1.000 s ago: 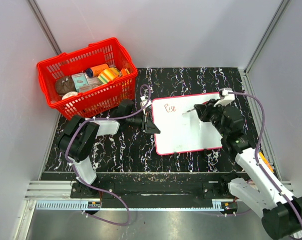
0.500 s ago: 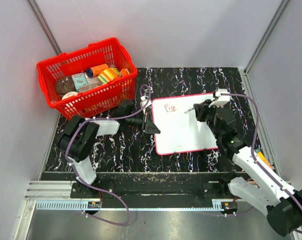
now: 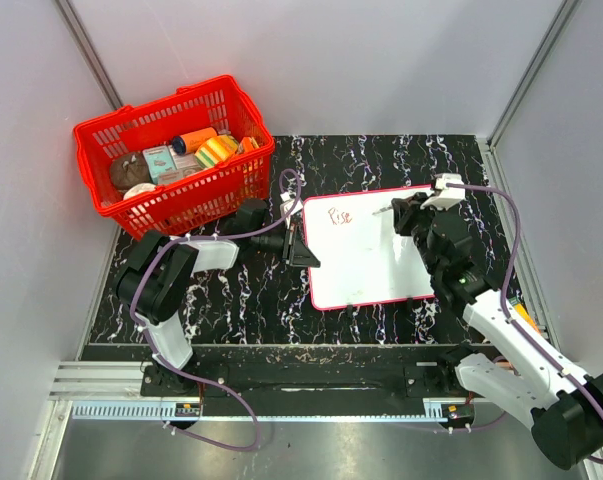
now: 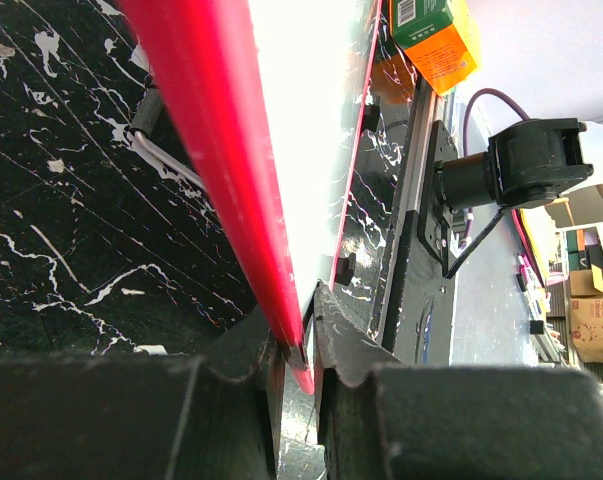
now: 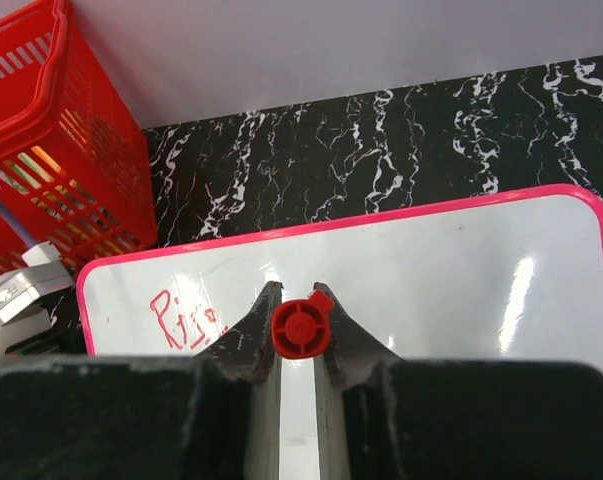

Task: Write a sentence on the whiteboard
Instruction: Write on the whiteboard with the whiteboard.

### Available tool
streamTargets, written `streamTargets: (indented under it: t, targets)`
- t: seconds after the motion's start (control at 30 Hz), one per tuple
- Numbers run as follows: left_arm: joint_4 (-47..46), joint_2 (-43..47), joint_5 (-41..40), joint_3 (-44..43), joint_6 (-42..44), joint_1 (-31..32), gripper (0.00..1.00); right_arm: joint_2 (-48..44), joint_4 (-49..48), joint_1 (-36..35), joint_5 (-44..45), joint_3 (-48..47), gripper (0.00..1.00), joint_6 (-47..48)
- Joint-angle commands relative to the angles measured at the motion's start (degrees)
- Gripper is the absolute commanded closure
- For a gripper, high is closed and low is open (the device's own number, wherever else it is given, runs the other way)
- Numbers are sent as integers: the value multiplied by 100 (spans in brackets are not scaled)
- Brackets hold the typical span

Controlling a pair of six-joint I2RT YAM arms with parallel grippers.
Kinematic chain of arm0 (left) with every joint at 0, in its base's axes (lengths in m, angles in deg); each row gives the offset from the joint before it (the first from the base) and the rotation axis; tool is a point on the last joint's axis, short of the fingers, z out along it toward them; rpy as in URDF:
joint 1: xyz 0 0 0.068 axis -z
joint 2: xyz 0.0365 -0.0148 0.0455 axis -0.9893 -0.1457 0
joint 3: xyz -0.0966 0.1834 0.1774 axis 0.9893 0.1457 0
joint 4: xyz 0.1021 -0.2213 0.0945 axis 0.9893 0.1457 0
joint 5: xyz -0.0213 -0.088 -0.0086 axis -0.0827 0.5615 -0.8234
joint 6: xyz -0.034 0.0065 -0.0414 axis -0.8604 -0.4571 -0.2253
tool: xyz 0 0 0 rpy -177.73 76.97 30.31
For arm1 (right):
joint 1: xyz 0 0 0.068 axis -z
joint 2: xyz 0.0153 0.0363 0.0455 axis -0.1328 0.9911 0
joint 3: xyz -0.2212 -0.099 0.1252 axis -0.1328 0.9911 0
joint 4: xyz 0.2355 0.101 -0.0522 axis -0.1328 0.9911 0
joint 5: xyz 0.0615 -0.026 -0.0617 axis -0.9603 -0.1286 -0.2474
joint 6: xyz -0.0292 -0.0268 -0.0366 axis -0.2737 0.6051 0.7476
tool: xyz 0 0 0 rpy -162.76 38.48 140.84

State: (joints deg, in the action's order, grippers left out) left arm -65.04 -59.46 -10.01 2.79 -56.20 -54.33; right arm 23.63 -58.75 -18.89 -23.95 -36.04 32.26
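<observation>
Red marker (image 5: 302, 329) is clamped in your right gripper (image 3: 406, 214) over the whiteboard (image 3: 371, 268), propped up on the table (image 3: 251, 300); left gripper (image 4: 294, 340) pinches its edge. Touch down lightly just right of the written word (image 3: 339, 214), level with it

one whiteboard (image 3: 366, 262), one basket (image 3: 149, 108), one marker (image 5: 301, 328).

Basket (image 3: 186, 197) left of whiteboard (image 3: 366, 265)
</observation>
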Motion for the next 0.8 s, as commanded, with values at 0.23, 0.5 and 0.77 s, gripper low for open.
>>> streamTargets:
  t: [0.23, 0.5, 0.77]
  targets:
    - [200, 15, -413, -7, 551, 154, 100, 96, -388, -20, 616, -283, 100, 4]
    - [227, 24, -404, -7, 577, 154, 100, 316, -441, -20, 563, -248, 100, -40]
    - [244, 24, -413, -7, 586, 154, 100, 369, -441, -20, 273, -283, 100, -101]
